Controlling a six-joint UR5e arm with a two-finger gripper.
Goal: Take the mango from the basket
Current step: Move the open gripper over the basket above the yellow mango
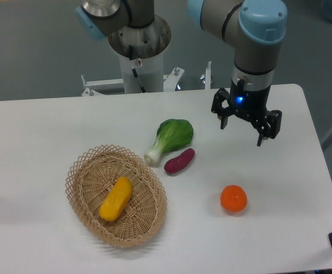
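The mango (115, 198) is a smooth elongated yellow fruit lying inside the tan wicker basket (148, 222) at the front left of the white table. My gripper (242, 131) hangs above the table at the right, far from the basket and to the upper right of it. Its fingers (262, 137) are spread apart and hold nothing.
A green leafy vegetable (170, 138) and a purple sweet potato (179, 161) lie between the basket and the gripper. A round orange fruit (234, 198) sits at the front right. The arm's base column (138, 57) stands behind the table's far edge.
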